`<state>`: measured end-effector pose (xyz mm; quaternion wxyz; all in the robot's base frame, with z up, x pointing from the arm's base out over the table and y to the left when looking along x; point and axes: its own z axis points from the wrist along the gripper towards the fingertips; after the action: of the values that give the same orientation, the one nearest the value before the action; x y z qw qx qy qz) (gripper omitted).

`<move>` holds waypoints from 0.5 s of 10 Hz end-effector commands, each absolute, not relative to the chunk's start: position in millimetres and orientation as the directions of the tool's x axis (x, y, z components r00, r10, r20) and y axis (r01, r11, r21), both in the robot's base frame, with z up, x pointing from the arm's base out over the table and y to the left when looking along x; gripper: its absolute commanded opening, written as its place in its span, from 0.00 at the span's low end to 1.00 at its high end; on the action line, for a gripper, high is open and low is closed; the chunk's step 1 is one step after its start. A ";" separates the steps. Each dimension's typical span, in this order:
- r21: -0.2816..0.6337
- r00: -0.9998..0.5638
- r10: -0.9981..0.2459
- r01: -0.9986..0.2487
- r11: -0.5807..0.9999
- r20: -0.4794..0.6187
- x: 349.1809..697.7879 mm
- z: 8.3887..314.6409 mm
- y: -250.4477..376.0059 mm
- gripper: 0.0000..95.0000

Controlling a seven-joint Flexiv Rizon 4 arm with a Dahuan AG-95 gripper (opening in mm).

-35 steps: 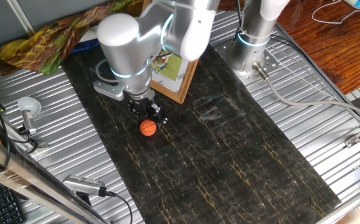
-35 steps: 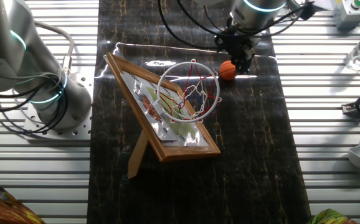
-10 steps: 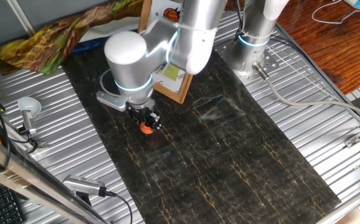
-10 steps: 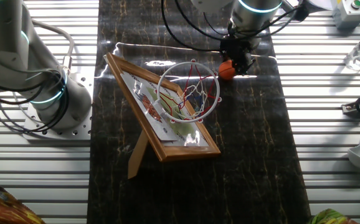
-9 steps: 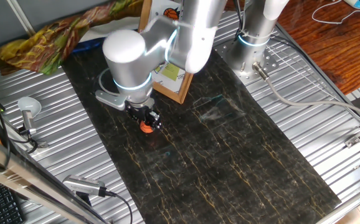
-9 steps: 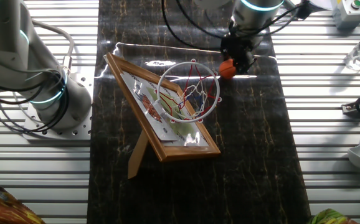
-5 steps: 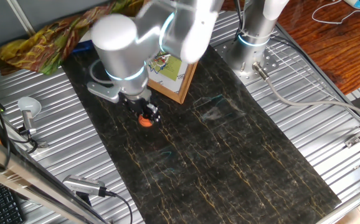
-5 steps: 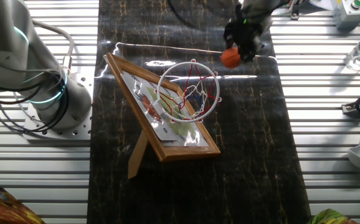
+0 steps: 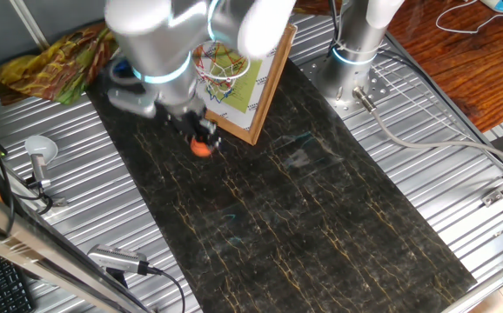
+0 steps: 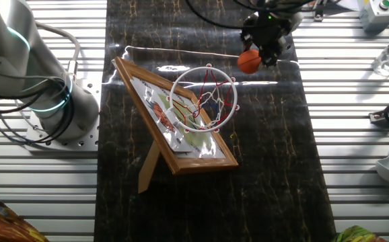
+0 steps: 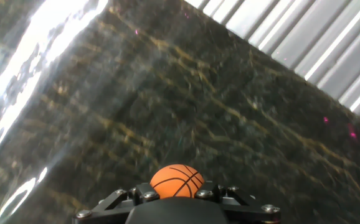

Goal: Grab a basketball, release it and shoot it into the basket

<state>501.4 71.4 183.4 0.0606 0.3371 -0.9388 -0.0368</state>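
Note:
My gripper is shut on the basketball, a tiny orange ball with dark seams, and holds it above the dark mat. The ball also shows in the other fixed view and at the bottom of the hand view, wedged between the black jaws. The basket's white hoop with red-and-white net sticks out from the wood-framed green-and-white backboard. In the other fixed view the ball hangs just beyond the hoop's far right rim. The hoop and backboard stand right behind my arm.
My arm's silver base stands right of the backboard. A ladle lies on the ribbed metal table. Crumpled coloured cloth lies at the back left. A green-button box sits at the far right.
My gripper closed on the ball on the mat and has lifted it. It has moved up and toward the backboard with the ball in it.

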 end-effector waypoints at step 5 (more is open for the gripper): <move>0.136 -0.742 -0.653 -0.639 0.757 0.151 476.3 254.3 47.3 0.00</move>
<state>474.1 46.8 253.6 0.0897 0.3463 -0.9331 -0.0377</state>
